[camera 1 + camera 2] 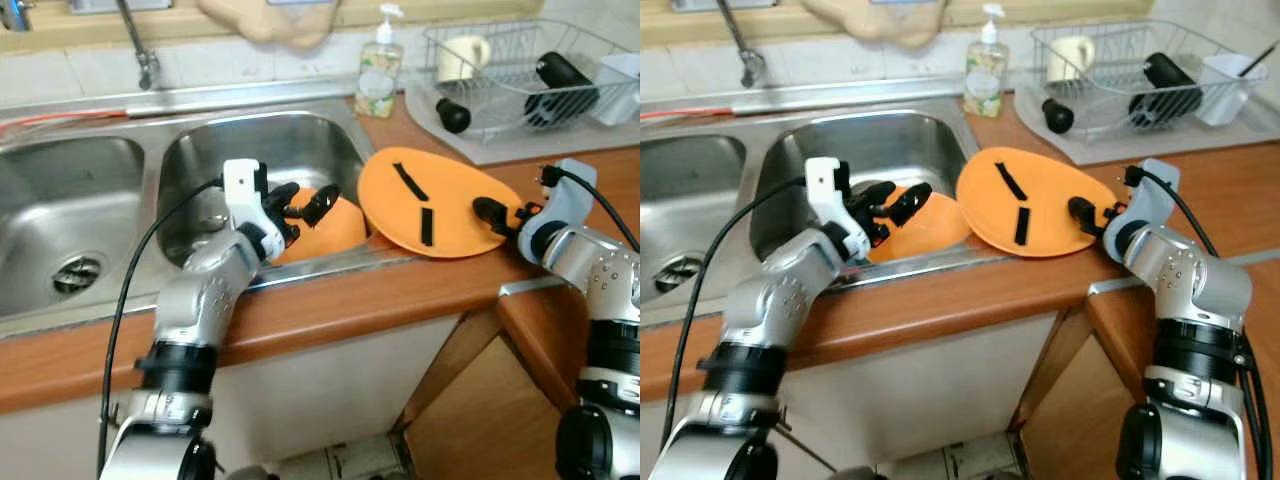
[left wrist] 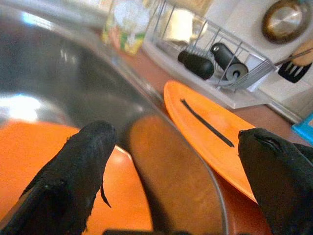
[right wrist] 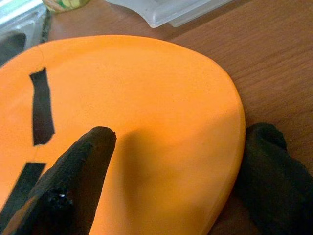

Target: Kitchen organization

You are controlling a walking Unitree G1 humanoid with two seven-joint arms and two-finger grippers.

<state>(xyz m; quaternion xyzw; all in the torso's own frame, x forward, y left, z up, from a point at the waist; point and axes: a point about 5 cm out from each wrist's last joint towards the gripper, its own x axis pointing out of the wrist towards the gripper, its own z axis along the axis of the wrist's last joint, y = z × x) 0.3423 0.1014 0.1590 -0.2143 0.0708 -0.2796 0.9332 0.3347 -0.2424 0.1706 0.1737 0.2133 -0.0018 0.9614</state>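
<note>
Two orange round plastic plates in play. First orange plate with two black tape strips (image 1: 440, 205), upside down, tilted, resting on the wooden counter (image 1: 330, 305) at the right rim of the stainless steel sink basin (image 1: 250, 150), left edge overhanging that rim. Second orange plate (image 1: 325, 232) down inside the basin, leaning against its front right corner.

Left gripper (image 1: 303, 205) reaching over the front edge of the basin, fingers spread wide above the plate in the sink, grasping nothing; one black fingertip (image 2: 80, 171) over the orange surface, the other toward the basin's right rim. Right gripper (image 1: 505, 215) at the right edge of the taped plate, fingers parted around its rim, one finger (image 3: 73, 181) lying on top of the orange surface, the other beside the edge on the wood; whether pressing firmly, cannot tell.

At the back edge of the counter, clear soap pump bottle (image 1: 379, 68) just right of the basin. Wire dish rack (image 1: 520, 75) on a grey tray at the back right corner, holding a cream mug and black items. Second basin (image 1: 65, 230) to the left, faucet (image 1: 135, 45) behind.
</note>
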